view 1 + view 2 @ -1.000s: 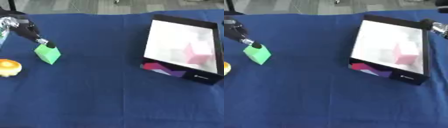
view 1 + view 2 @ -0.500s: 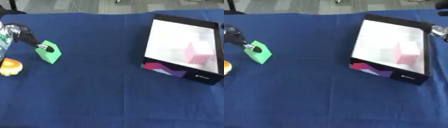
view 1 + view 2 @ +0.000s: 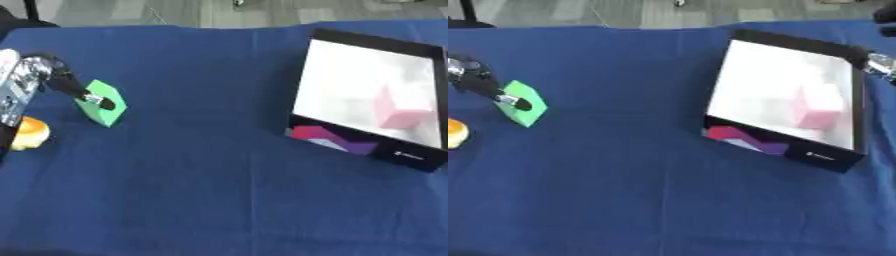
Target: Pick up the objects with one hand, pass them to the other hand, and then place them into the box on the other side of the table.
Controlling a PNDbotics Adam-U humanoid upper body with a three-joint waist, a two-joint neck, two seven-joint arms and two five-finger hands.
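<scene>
- Closing on the green block (image 3: 103, 102) looks like the step in hand: the left hand (image 3: 39, 80) reaches from the left edge, a dark fingertip touching the block's upper face.
- Getting the thumb and fingers onto opposite faces before lifting would likely stop the block tipping; whether they are curled round it I cannot tell.
- The block is bright green, flat-faced and tilted, on the blue cloth (image 3: 201, 175) beside an orange-yellow object (image 3: 28, 133), well apart from the box (image 3: 367, 95), which holds a pink block (image 3: 404, 107).
- The right hand barely shows at the right eye view's right edge; its fingers are unreadable.
</scene>
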